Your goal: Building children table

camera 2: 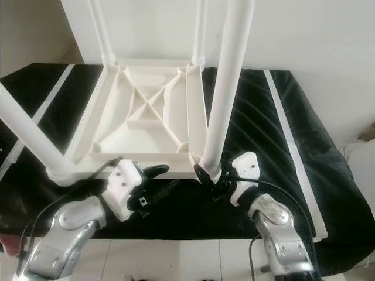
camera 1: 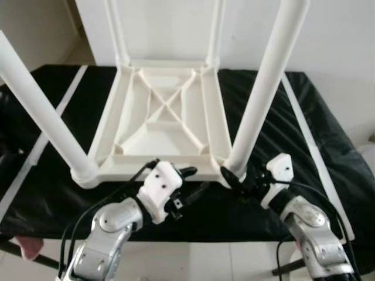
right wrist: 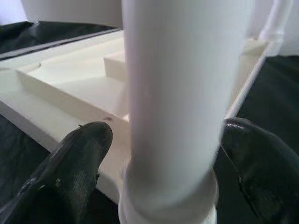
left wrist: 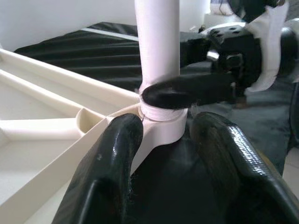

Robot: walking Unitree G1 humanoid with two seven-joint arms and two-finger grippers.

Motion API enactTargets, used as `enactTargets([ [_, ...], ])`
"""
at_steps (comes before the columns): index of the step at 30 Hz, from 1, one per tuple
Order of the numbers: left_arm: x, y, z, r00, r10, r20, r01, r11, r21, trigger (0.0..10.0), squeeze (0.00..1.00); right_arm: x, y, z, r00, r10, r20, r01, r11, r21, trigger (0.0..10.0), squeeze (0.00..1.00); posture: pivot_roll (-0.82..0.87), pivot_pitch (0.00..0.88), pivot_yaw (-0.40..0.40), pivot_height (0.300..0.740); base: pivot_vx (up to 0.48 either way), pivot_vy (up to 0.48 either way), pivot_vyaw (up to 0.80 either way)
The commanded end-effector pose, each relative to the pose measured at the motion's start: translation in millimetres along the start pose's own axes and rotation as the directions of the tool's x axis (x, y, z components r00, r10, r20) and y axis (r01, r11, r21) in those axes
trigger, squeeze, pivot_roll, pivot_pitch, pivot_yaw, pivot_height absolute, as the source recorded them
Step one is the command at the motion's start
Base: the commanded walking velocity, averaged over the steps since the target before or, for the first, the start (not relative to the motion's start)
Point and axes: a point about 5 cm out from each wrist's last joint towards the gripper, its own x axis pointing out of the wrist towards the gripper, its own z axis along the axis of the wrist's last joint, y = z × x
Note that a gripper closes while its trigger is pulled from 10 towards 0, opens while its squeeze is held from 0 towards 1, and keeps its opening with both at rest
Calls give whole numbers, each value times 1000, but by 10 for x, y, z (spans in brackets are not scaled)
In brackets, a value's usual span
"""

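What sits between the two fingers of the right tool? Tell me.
The base of the near right table leg, standing between the right tool's black fingers; the right wrist view shows it. The leg sits in the upturned white table's corner socket.

White children's table (camera 1: 167, 117) lies upside down on a black-covered worktop (camera 1: 328, 152), legs up. Right gripper (camera 1: 234, 178) at base of near-right leg (camera 1: 263, 88), fingers around it. Left gripper (camera 1: 190, 181) just beside near edge, fingers apart.
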Motion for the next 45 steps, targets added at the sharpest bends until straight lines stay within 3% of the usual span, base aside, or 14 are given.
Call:
enactTargets([
  [1,10,-17,-5,999,38,1,-38,999,2,10000,0,56,15,-24,1000,14,-3,-14,1000,-12,10000,0,-50,138,-24,740,0,0,0],
  [10,19,-10,-25,999,50,-2,-50,999,14,10000,0,142,-11,4,1000,24,14,-24,999,-31,10000,0,-43,126,-35,740,0,0,0],
  [11,26,5,-45,998,62,-7,-62,998,22,10000,0,163,-21,23,999,30,22,-29,999,-40,4980,0,-40,123,-37,740,0,0,0],
  [13,29,8,-62,997,72,-12,-72,997,29,10000,0,172,-28,34,999,35,30,-34,998,-47,4549,0,-40,121,-38,740,0,0,0],
  [14,30,22,-89,996,91,-24,-90,995,36,10000,0,172,-44,53,999,35,40,-33,998,-44,0,0,-41,123,-40,740,0,0,0],
  [24,59,47,-114,994,107,-30,-106,994,25,10000,0,106,-112,29,999,-6,34,7,999,-37,0,0,-62,118,-33,740,0,0,0],
  [25,74,47,-122,994,104,-35,-103,994,26,10000,0,95,-127,14,999,-27,23,28,999,-35,7843,0,-72,117,-28,740,0,0,0],
  [27,86,48,-130,994,102,-38,-101,994,27,10000,0,88,-139,2,999,-41,16,42,999,-33,7843,0,-73,117,-27,740,0,0,0],
  [28,99,56,-129,994,102,-39,-101,995,27,10000,0,80,-152,-1,998,-60,9,61,998,-23,10000,0,-77,120,-26,740,0,0,0],
  [31,112,67,-126,994,102,-37,-101,994,29,10000,0,74,-165,0,997,-77,3,77,997,-13,10000,0,-78,121,-26,740,0,0,0],
  [40,138,32,-152,992,118,-47,-118,993,14,10000,0,98,-147,20,945,-321,-58,323,946,17,10000,0,-99,117,-37,740,0,0,0],
  [44,188,23,-176,990,127,-56,-127,992,3,10000,0,98,-40,-20,859,-503,-92,508,860,43,10000,0,-110,116,-33,740,0,0,0],
  [45,188,23,-176,990,127,-56,-127,992,3,10000,0,98,-40,-20,859,-503,-92,508,860,43,10000,0,-110,116,-33,740,0,0,0],
])
